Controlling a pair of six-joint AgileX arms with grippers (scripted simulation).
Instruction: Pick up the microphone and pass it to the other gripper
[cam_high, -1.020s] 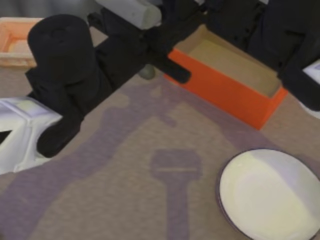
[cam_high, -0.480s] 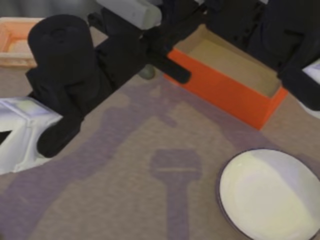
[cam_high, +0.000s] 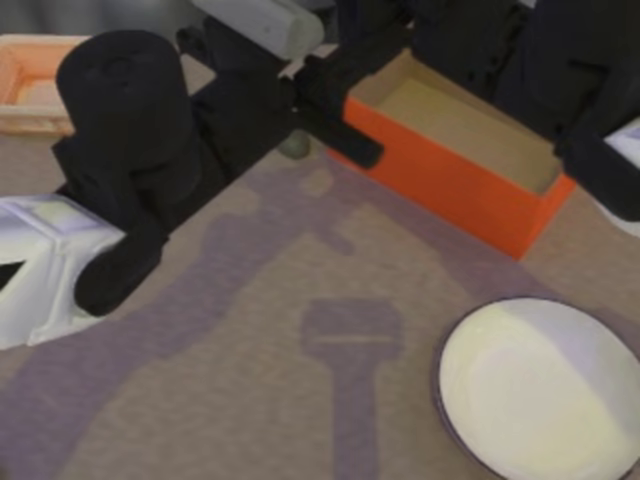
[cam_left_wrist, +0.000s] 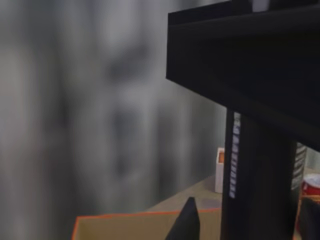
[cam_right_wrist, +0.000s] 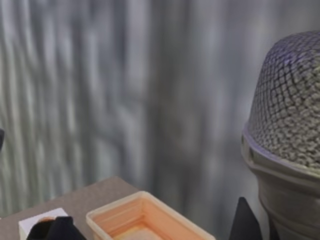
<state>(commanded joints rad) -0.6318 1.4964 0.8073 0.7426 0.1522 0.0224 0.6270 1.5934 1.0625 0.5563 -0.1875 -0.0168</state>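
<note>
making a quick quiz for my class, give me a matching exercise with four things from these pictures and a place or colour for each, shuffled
Things:
1. microphone
2. orange box
3. white plate
4. peach tray

Places or looks:
A. top view's lower right, on the table
B. top view's upper left corner
C. mesh head close up in the right wrist view
D. open top, tan inside, upper middle to right of the table

Pairs: 1-C, 2-D, 3-A, 4-B
</note>
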